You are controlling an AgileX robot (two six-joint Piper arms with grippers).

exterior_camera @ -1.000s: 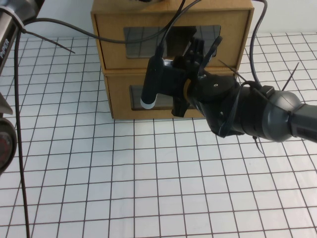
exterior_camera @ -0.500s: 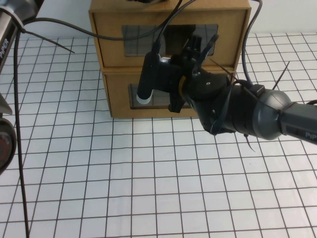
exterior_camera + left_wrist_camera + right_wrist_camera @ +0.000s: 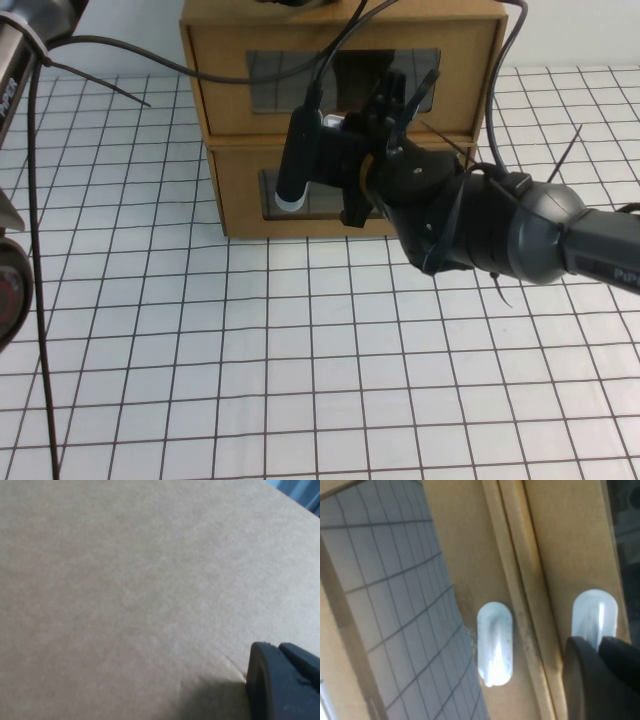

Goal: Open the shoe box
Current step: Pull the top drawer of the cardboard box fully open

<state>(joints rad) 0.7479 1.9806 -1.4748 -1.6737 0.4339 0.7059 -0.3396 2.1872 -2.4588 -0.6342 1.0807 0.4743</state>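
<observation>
The upper shoe box [image 3: 225, 60] sits on a lower shoe box [image 3: 236, 195] at the far middle. The right gripper [image 3: 598, 647], jaws nearly together, pinches the upper box's white handle [image 3: 594, 611]. The left gripper [image 3: 281, 680] is close against cardboard; I cannot tell how open it is.

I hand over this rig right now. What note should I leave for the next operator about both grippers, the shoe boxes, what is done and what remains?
Grippers: right gripper is at the front of the upper box, at its white pull; whether it holds the pull, I cannot see. The left gripper is close against plain cardboard, out of the high view, probably on the box top.
Things: two boxes stacked at the far side of the table; the lower box has its own lower pull.
Done: approach to the pull. Both boxes look closed.
Left: secure the pull, then draw the upper front out toward the robot.
</observation>
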